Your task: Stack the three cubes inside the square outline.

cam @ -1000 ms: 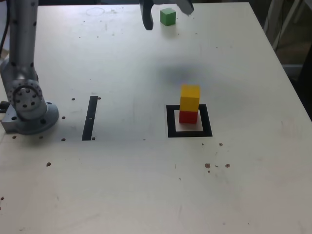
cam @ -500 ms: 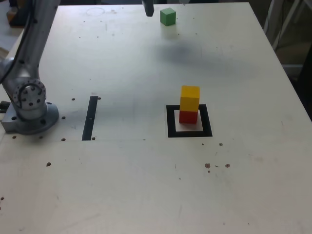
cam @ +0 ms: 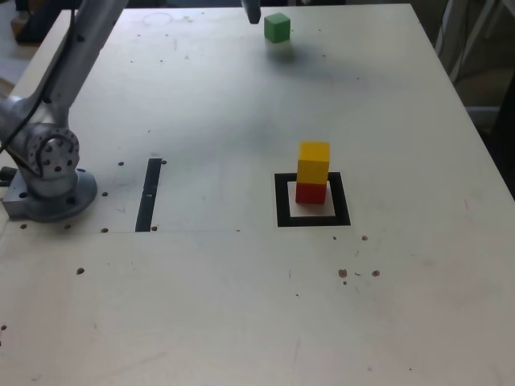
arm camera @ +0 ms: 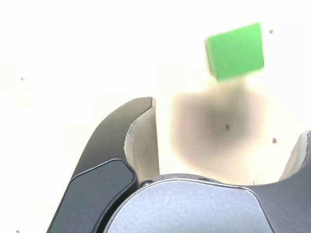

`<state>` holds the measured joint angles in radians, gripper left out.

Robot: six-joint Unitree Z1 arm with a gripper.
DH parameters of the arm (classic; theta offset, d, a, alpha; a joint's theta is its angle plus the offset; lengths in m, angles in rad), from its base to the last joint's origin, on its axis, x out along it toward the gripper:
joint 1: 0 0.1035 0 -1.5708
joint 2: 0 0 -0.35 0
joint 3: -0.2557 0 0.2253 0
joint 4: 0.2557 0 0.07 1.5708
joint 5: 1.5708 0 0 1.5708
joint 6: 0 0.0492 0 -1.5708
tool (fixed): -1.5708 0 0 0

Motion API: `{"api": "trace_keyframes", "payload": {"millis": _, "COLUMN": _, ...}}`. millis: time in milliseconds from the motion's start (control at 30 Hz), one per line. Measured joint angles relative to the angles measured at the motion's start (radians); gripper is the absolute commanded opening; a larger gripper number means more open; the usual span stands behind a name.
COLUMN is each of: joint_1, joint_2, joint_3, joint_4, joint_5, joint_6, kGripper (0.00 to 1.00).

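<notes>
green cube (arm camera: pixel 235 52) sits askew to fingers (arm camera: pixel 143 141) | no long axis | fingers spread wide

The cube (arm camera: pixel 235 52) out past my dark grey and black fingers (arm camera: pixel 116 133) is plain green; their inner pads (arm camera: pixel 145 143) are pale grey. The upper stacked cube (cam: pixel 314 162) is orange-yellow, the lower cube (cam: pixel 311 193) red, the square outline (cam: pixel 284 211) black around off-white, the tabletop (cam: pixel 201 305) whitish with brown specks.
</notes>
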<state>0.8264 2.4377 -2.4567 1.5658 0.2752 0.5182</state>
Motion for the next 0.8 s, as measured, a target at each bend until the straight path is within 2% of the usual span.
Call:
{"api": "trace_keyframes", "payload": {"millis": 300, "joint_1": 0.051, "joint_2": 0.043, "joint_3": -0.083, "joint_4": -0.002, "joint_5": -0.007, "joint_6": 0.007, "kGripper": 0.99}}
{"api": "trace_keyframes", "payload": {"millis": 500, "joint_1": 0.051, "joint_2": 0.081, "joint_3": -0.093, "joint_4": -0.009, "joint_5": -0.025, "joint_6": 0.003, "kGripper": 0.99}}
{"api": "trace_keyframes", "payload": {"millis": 800, "joint_1": 0.051, "joint_2": 0.108, "joint_3": -0.093, "joint_4": -0.011, "joint_5": -0.024, "joint_6": -0.045, "kGripper": 0.94}}
